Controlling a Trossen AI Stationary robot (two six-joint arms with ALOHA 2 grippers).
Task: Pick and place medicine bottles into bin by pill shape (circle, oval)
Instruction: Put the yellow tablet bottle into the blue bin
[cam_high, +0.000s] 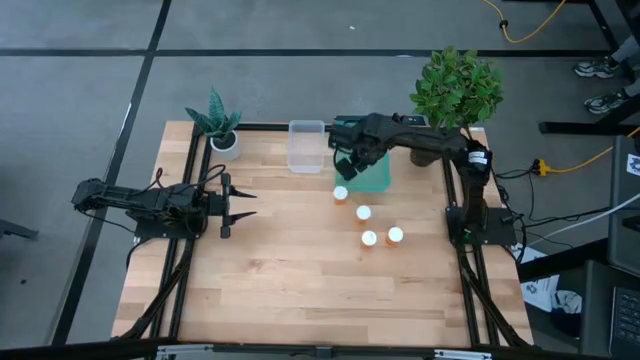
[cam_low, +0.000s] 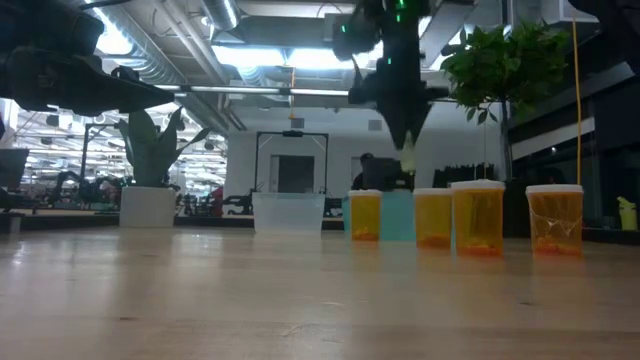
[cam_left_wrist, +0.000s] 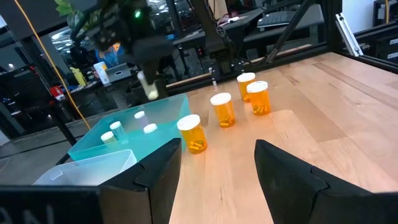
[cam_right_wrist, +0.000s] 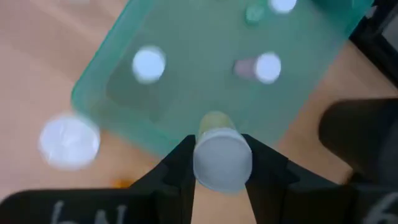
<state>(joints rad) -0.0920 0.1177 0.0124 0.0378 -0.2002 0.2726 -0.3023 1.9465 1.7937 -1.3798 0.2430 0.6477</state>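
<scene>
Four orange bottles with white caps stand on the table (cam_high: 340, 193) (cam_high: 363, 213) (cam_high: 369, 238) (cam_high: 395, 235). The teal bin (cam_high: 378, 178) holds four small pale bottles (cam_right_wrist: 149, 62) (cam_right_wrist: 267, 67) (cam_right_wrist: 283, 6). The clear bin (cam_high: 306, 145) stands to its left. My right gripper (cam_high: 350, 162) hangs over the teal bin's near-left edge, shut on a small pale bottle (cam_right_wrist: 222, 158). My left gripper (cam_high: 240, 205) is open and empty at the table's left, well away from the bottles. My right gripper pinches the small pale bottle by the sides of its white cap (cam_right_wrist: 198, 163) between its two fingers. The fingers point down from above. The bottle hangs upright below them (cam_low: 408, 158), cap up, lifted clear above the teal bin's edge (cam_right_wrist: 155, 140).
A small potted plant (cam_high: 222, 128) stands at the far left corner and a bushy one (cam_high: 455, 90) at the far right. A dark frame runs along the table's edges (cam_high: 185, 290). Bare wood lies in the near half of the table (cam_high: 300, 290).
</scene>
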